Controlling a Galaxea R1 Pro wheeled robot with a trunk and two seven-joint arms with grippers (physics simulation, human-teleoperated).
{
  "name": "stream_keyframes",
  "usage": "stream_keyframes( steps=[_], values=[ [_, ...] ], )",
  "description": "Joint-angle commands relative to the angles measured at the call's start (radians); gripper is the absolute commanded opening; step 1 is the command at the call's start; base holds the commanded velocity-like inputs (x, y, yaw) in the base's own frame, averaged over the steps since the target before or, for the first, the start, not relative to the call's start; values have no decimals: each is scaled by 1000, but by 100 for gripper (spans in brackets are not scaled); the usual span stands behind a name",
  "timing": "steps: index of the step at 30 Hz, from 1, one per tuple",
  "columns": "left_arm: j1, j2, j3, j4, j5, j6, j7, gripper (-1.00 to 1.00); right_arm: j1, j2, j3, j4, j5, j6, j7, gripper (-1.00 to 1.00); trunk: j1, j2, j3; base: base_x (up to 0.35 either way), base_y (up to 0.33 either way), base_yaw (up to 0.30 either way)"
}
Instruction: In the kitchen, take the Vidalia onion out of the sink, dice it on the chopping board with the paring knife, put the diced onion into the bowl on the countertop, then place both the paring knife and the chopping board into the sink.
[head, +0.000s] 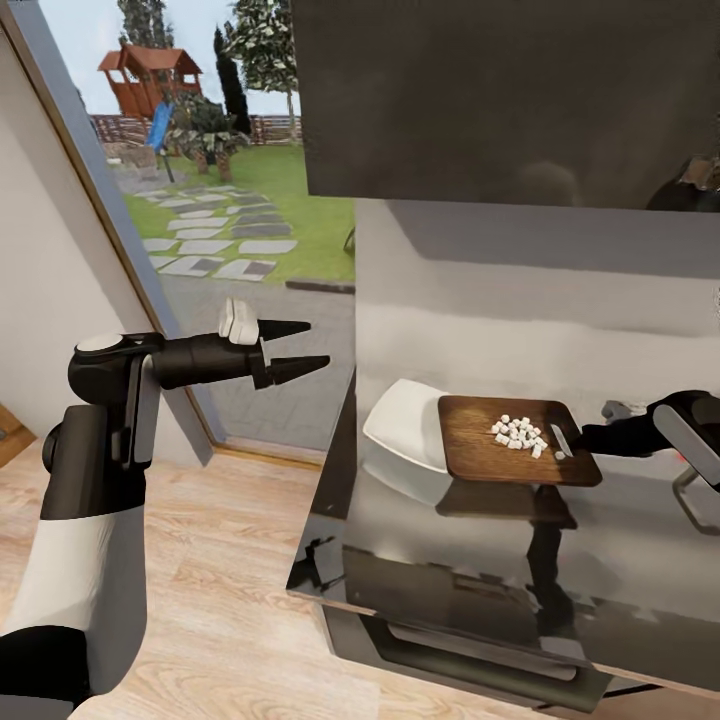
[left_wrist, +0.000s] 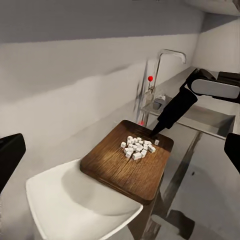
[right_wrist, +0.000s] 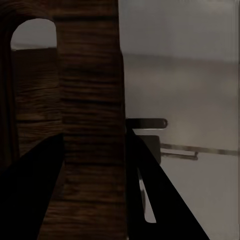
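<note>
Right pincer (head: 592, 437) clamped on chopping board (head: 500, 455) end, arm level | left pincer (head: 305, 346) apart, raised, idle

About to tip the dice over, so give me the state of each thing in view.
chopping board: lifted, one end over the bowl, gripped at its handle end
diced onion: piled on the board
bowl: empty
right gripper: shut on the board
left gripper: open, empty

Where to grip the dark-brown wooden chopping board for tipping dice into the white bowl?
By its slot-handle end, coming from the robot's right: the dark-brown wooden chopping board has its opposite end overlapping the shallow white bowl, and the small white onion cubes sit mid-board.
</note>
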Motion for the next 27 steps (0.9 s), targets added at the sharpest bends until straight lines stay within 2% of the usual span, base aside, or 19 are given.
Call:
stream_keyframes(
  steps=[1, 12, 23, 27],
  values=[
    [-1, 0, 1, -1, -5, 10, -7, 100, -2, -1, 3, -1, 11, 2, 10, -100, 1, -2, 0, 0, 0, 0],
    [-1, 0, 0, -1, -5, 10, -7, 100, -2, -1, 4, -6, 10, 2, 10, -100, 1, -2, 17, 0, 0, 9],
    [-1, -1, -1, -1, -5, 10, -7, 100, -1, -1, 5, -9, 11, 3, 9, -100, 1, -2, 26, 0, 0, 189],
    [-1, -11, -1, -1, -5, 9, -5, 100, -1, -1, 5, -9, 11, 2, 9, -100, 1, -2, 26, 0, 0, 270]
  ],
)
